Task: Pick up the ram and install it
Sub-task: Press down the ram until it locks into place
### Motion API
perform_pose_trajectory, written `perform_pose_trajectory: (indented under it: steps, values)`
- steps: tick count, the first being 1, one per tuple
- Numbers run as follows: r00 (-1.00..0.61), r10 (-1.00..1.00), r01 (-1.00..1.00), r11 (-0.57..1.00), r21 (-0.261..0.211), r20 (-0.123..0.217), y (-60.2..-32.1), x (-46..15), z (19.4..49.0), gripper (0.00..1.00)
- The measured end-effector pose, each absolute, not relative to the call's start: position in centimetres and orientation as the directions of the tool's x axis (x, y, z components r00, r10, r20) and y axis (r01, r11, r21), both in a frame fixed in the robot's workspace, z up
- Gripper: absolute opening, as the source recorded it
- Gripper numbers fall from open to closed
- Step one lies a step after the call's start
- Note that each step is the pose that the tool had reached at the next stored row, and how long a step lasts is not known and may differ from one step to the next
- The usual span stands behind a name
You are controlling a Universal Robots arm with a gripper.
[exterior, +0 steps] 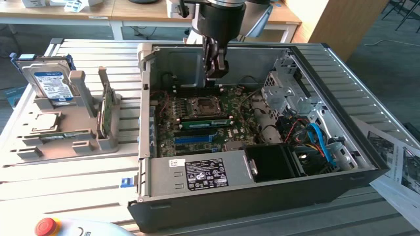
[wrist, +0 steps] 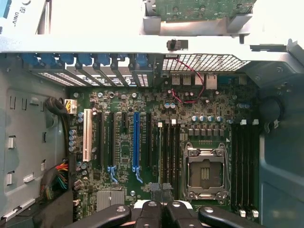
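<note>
The ram (exterior: 206,123) is a long, thin green stick standing on edge in a slot on the motherboard (exterior: 196,140), just in front of the empty CPU socket (exterior: 200,105). My gripper (exterior: 217,73) hangs above the back of the open computer case, clear of the ram, fingers shut with nothing between them. In the wrist view the shut fingertips (wrist: 161,209) point down over the dark memory slots (wrist: 168,156) beside the CPU socket (wrist: 204,173).
The case walls (exterior: 145,98) ring the motherboard, with a drive cage (exterior: 285,91), cables (exterior: 318,137) and the power supply (exterior: 203,174) inside. A grey holder (exterior: 72,128) at the exterior view's left carries a hard drive (exterior: 49,81) and an upright green card (exterior: 105,115).
</note>
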State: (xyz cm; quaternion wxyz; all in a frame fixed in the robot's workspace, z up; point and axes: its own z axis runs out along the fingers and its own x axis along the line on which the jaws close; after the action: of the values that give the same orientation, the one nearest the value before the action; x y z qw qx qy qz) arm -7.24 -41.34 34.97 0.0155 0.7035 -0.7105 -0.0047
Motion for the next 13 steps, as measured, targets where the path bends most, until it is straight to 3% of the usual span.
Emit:
perform_pose_trajectory:
  steps: [13]
  values:
    - [-0.009,-1.0,-1.0,0.01,0.029,0.015,-41.3,-5.9,35.0,0.11]
